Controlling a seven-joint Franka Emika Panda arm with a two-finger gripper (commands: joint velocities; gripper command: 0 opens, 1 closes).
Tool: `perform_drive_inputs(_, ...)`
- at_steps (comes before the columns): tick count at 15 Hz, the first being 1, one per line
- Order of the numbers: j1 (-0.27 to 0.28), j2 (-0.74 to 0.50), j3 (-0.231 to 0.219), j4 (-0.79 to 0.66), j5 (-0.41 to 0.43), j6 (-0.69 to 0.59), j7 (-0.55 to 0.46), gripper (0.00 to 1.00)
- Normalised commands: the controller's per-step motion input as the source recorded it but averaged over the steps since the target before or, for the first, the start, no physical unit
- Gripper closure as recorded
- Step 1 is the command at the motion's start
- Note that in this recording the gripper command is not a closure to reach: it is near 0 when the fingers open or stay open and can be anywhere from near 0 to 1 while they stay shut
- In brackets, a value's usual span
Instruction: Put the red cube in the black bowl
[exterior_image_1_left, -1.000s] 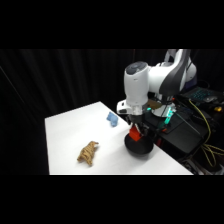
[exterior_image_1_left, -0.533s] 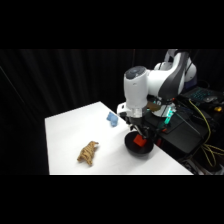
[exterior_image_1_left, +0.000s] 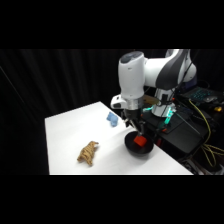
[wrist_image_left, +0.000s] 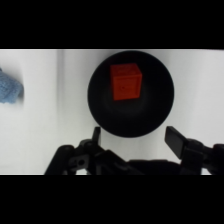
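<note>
The red cube (wrist_image_left: 126, 81) (exterior_image_1_left: 140, 142) lies inside the black bowl (wrist_image_left: 101, 112) (exterior_image_1_left: 131, 147), resting toward the bowl's far side in the wrist view. My gripper (wrist_image_left: 132, 137) (exterior_image_1_left: 134, 127) hangs above the bowl, open, its two fingers spread wide on either side of the bowl's near rim with nothing between them. The bowl stands on the white table near its right edge in the side view.
A tan plush toy (exterior_image_1_left: 88, 152) lies on the table to the left of the bowl. A small light-blue object (exterior_image_1_left: 112, 118) (wrist_image_left: 9, 89) sits behind the bowl. Dark equipment with cables (exterior_image_1_left: 200, 125) stands off the table's right side.
The gripper has risen from the bowl and the arm has shifted slightly. The red cube now lies free in the bowl.
</note>
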Motion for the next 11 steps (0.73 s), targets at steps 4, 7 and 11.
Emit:
perform_drive_inputs(4,-0.145,-0.05,-0.121,0.44,-0.047,-0.36,-0.11,0.0)
perform_drive_inputs(7,-0.114,0.1,-0.083,0.46,-0.024,-0.25,-0.16,0.0)
perform_drive_inputs(11,-0.035,0.15,-0.015,0.41,-0.063,-0.23,-0.01,0.0)
